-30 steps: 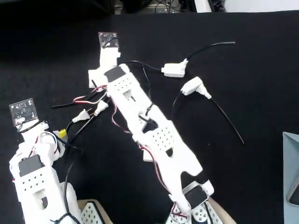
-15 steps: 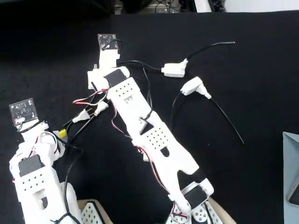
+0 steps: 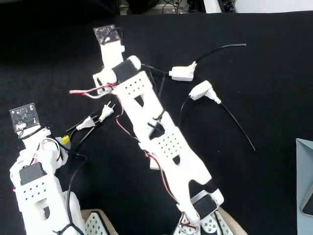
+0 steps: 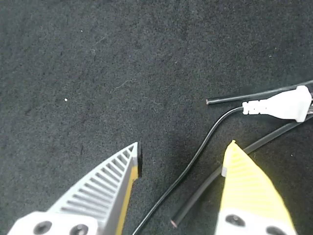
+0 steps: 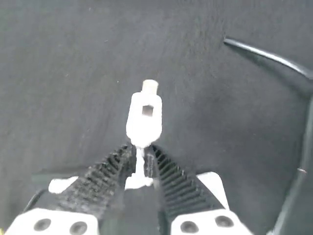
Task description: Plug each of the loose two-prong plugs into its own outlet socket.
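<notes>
Here the right gripper (image 5: 142, 149) clamps a small white piece (image 5: 144, 117) (plug or socket, unclear); the left gripper (image 4: 184, 144) gapes over black cables (image 4: 195, 199).

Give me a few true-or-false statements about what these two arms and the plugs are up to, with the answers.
1. The right gripper is shut on a small white piece. True.
2. The left gripper is holding a plug. False: it is open above black cables and grips nothing.
3. A white plug and a second plug lie loose, close together on the table. True.
4. The table is bare wood. False: it is black all over.
5. The two sockets are stacked on each other. False: one white socket and the other socket lie apart, side by side.
</notes>
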Robot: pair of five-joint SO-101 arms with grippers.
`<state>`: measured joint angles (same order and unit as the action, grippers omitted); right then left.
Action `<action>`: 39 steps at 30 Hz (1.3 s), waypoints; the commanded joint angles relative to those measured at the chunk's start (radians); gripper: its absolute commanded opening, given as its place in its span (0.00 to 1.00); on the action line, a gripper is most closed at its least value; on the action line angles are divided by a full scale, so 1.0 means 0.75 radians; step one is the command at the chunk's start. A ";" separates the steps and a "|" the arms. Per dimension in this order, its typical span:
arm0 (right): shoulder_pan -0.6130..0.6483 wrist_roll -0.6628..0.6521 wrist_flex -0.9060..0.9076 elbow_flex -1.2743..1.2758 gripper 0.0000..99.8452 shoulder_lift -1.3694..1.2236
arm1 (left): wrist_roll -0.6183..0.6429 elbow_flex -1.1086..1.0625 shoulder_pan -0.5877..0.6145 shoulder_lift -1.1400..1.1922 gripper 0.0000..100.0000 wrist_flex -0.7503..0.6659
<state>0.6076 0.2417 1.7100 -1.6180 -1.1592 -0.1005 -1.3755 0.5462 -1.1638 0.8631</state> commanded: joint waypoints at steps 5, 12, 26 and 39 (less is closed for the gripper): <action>-0.100 -0.096 0.080 -0.056 0.01 0.318 | 0.004 0.030 0.007 -0.014 0.27 -0.031; -0.137 -0.119 0.080 0.294 0.01 0.637 | 0.004 0.030 0.007 -0.014 0.27 -0.033; -0.143 -0.456 -0.098 1.359 0.01 1.327 | 0.008 0.019 0.007 -0.014 0.27 -0.057; -0.166 -1.436 -0.781 2.127 0.15 1.339 | 0.008 0.017 0.007 -0.014 0.27 -0.057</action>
<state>0.5002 -0.7465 1.2436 -0.0913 -0.2079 -0.1005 -1.3755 0.5462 -1.1638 0.8355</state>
